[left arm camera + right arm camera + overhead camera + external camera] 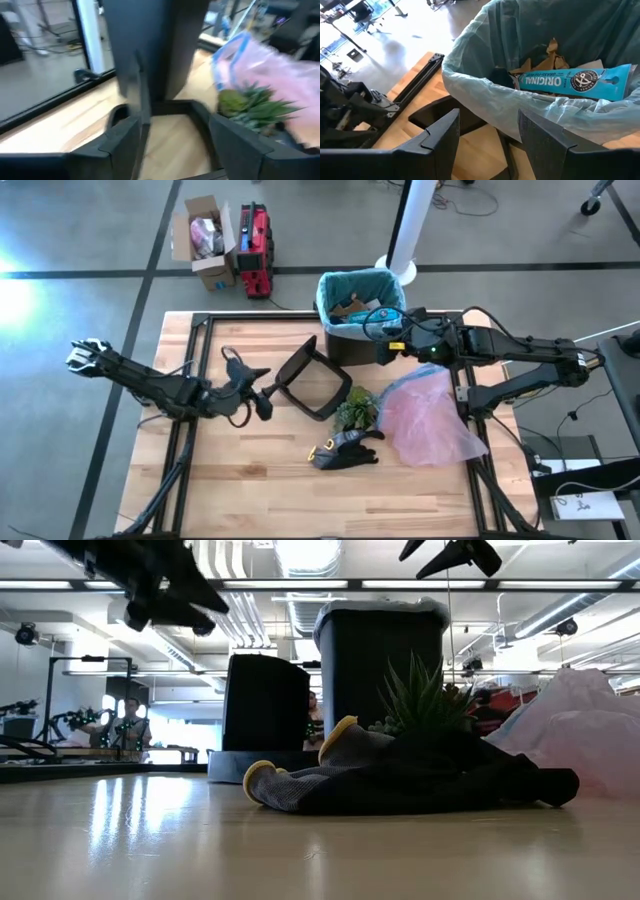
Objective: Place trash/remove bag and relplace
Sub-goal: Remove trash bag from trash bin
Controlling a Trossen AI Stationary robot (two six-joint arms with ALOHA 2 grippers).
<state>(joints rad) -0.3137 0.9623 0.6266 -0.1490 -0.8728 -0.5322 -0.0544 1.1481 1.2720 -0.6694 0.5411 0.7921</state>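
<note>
The black bin point(345, 340) stands at the table's far edge, lined with the teal bag point(485, 65), whose top is folded over the rim. Brown paper trash point(545, 60) and a blue wrapper point(575, 80) lie inside it. My right gripper point(487, 135) is open and hovers just outside the bin's near rim point(385, 330). The bin's black lid point(315, 380) rests tilted on the table in front of the bin. My left gripper point(175, 140) is open above and left of the lid, by its rim point(170, 107). My left gripper comes level from the table's left, above and left of the lid. I cannot tell whether its open fingers point(120, 135) touch the rim.
A pink plastic bag point(425, 415) lies right of the lid, a green plant tuft point(357, 410) beside it, and a black-and-yellow glove point(345, 448) nearer the front. A cardboard box point(205, 240) and a white pole point(410, 230) stand on the floor beyond the far edge.
</note>
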